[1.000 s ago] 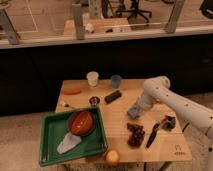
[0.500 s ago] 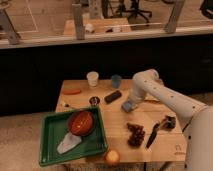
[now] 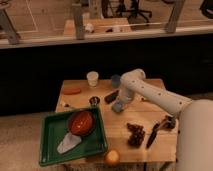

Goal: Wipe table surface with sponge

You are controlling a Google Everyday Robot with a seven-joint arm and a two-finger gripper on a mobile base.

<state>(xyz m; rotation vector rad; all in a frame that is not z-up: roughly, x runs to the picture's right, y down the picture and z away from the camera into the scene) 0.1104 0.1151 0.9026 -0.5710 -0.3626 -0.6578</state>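
1. The sponge [image 3: 118,107], a small pale blue-grey block, lies on the table surface [image 3: 116,131] near its middle, a little toward the far side.
2. My claw [image 3: 120,102] is down at the sponge, right on top of it. The claw is shut, but I cannot tell whether it grips the sponge or only presses on it.
3. My white arm [image 3: 150,92] reaches in from the near right, bends above the far edge of the table and drops to the sponge.
4. A black rectangular bar [image 3: 111,96] lies just left of the sponge and slightly farther back, close to my claw.
5. A small dark cup [image 3: 94,100] stands left of the bar.
6. Along the far edge stand a blue cup [image 3: 115,80] and, to its left, a white cup [image 3: 92,78].
7. A flat reddish-orange object [image 3: 71,91] lies near the far left corner.
8. The green tray [image 3: 95,146] covers the near left of the table and holds a red bowl [image 3: 81,122] and a crumpled white piece [image 3: 67,144].
9. An orange fruit [image 3: 112,157] sits at the near edge, just right of the tray.
10. Near right of the sponge lies a dark clustered heap [image 3: 135,135], with a black utensil [image 3: 152,135] beside it.
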